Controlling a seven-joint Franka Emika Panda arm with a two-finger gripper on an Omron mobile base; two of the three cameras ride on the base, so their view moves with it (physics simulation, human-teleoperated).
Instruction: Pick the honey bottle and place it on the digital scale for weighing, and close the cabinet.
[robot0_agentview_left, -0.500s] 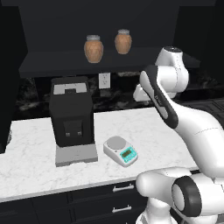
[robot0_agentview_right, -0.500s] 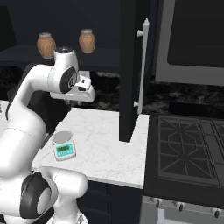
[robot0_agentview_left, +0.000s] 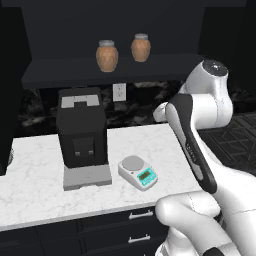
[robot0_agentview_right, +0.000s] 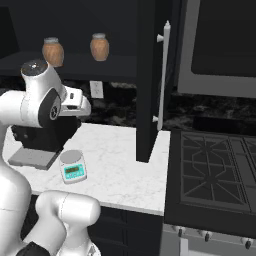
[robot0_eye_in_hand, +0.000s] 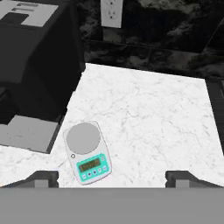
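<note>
The honey bottle (robot0_agentview_left: 107, 55) (robot0_agentview_right: 52, 51), a round-bellied amber jar with a grey cap, stands on the shelf of the open black cabinet (robot0_agentview_left: 110, 71). A slimmer orange jar (robot0_agentview_left: 141, 47) (robot0_agentview_right: 99, 46) stands to its right. On the counter lies the white digital scale (robot0_agentview_left: 138, 171) (robot0_agentview_right: 73, 166) (robot0_eye_in_hand: 87, 151), its grey platter bare. My gripper (robot0_eye_in_hand: 112, 178) is open and holds nothing. It hangs above the counter, looking down at the scale, well below and in front of the shelf. The cabinet's right door (robot0_agentview_right: 147, 80) stands swung out, with its silver handle (robot0_agentview_right: 163, 70) facing right.
A big black coffee machine (robot0_agentview_left: 81, 135) (robot0_eye_in_hand: 35, 57) stands left of the scale on the white marble counter (robot0_agentview_left: 30, 195). A wall socket (robot0_agentview_left: 119, 91) sits behind it. A black stove (robot0_agentview_right: 215, 175) adjoins the counter on the right. Dark drawers (robot0_agentview_left: 135, 220) run below.
The arm has drawn back from the cabinet towards the base, and the hand has sunk a little. The jars, the scale and the door have not moved.
</note>
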